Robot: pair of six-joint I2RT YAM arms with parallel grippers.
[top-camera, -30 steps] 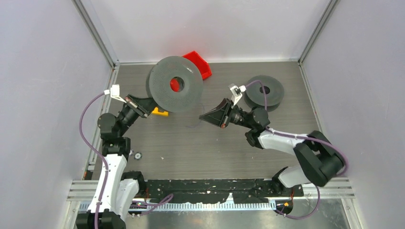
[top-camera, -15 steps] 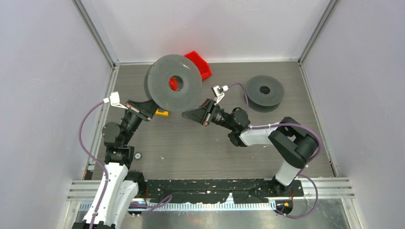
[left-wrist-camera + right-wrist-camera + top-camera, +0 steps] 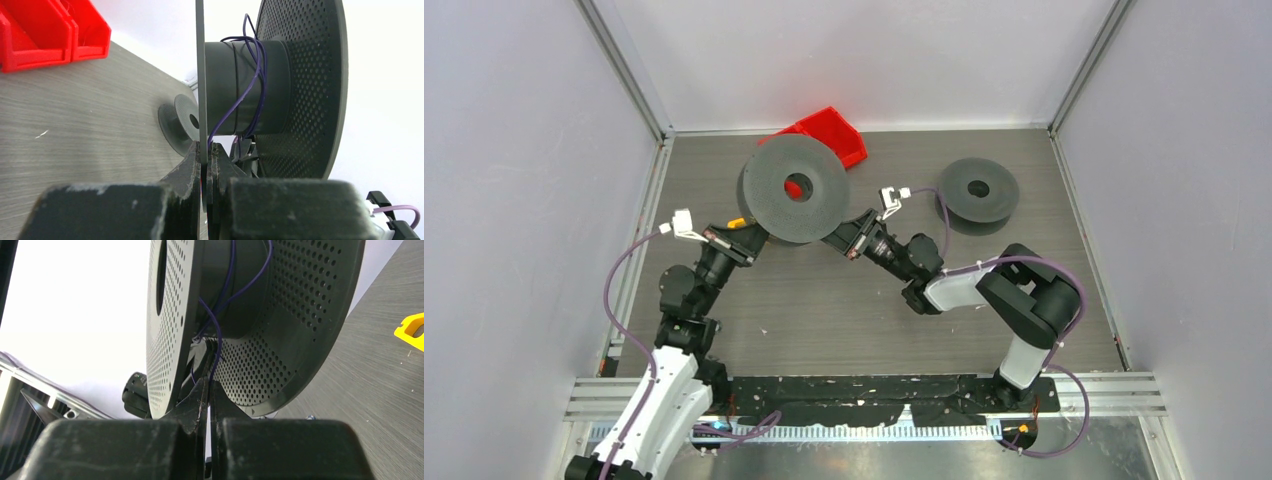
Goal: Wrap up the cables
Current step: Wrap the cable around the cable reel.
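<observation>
Left gripper point(image 3: 203, 150) is clamped tight on the thin flange of the perforated spool point(image 3: 796, 188), and the right gripper point(image 3: 207, 387) is pinched together on the purple cable point(image 3: 252, 70) just below the hub. Only the wrist views show that cable looping loosely round the hub. Overhead adds a second spool point(image 3: 978, 190) lying flat, far right.

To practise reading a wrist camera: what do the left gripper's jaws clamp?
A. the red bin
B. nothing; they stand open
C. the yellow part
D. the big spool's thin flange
D: in the left wrist view the left gripper is shut on the thin flange of the big spool, seen edge-on; the right gripper pinches the purple cable.
</observation>
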